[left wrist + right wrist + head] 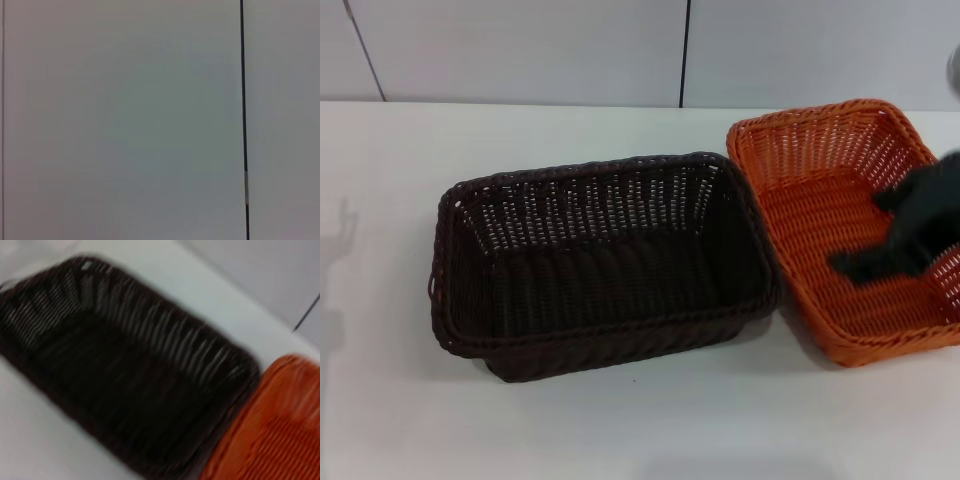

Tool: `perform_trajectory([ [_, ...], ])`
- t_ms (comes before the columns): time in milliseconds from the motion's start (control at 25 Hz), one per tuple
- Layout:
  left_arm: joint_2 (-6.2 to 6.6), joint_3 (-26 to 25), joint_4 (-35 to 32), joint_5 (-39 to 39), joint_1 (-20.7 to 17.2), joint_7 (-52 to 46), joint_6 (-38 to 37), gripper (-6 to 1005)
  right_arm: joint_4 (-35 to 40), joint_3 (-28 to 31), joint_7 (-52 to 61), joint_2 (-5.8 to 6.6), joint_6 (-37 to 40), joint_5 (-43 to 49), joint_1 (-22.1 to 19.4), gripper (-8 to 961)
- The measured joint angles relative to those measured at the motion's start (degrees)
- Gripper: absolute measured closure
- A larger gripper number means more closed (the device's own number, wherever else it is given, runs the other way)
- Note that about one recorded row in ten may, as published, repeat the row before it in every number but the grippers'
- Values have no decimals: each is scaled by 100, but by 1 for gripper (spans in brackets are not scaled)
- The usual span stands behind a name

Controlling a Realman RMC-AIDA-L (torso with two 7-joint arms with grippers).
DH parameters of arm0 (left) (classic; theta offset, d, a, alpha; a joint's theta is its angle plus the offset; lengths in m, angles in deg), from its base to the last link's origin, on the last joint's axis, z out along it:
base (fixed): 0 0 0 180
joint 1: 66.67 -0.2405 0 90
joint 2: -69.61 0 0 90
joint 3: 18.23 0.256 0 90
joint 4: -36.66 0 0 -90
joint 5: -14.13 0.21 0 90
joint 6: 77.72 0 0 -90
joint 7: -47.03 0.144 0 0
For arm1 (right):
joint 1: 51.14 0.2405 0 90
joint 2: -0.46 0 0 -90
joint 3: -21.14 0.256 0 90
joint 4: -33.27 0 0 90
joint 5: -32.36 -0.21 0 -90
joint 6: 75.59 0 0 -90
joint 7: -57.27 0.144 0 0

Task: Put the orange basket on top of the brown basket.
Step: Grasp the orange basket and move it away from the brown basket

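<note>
The right pincer (905,235) hangs over the orange basket (820,200), beside the brown basket (590,260); it is spread.

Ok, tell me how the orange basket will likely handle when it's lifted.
The orange basket looks like open weave, so it is probably light for its size. Its braided rim suggests it holds its shape fairly stiffly. It is wide and shallow, so gripped at one side by the right gripper it may tilt.

The white table (650,420) carries the brown basket (600,265) and, touching it, the orange basket (820,190) beneath the right gripper's fingers (855,266).
</note>
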Motion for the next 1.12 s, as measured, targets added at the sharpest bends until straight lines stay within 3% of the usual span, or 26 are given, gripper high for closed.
perform_trajectory([
  [360, 2, -232, -85, 0, 108, 0, 275, 186, 337, -716, -77, 65, -366, 155, -75, 154],
  [760, -6, -303, -84, -72, 104, 0, 350, 186, 620, -948, -142, 65, -429, 910, -92, 155],
  [880, -5, -303, -83, -93, 90, 0, 355, 186, 965, -954, -254, -2, -364, 1170, -57, 155],
  [1040, 3, -303, -81, -121, 82, 0, 361, 186, 1497, -908, -525, -178, -86, 1610, 14, 155],
  [1120, 6, -303, -81, -122, 79, 0, 362, 186, 1724, -923, -533, -194, 109, 1689, 76, 155],
])
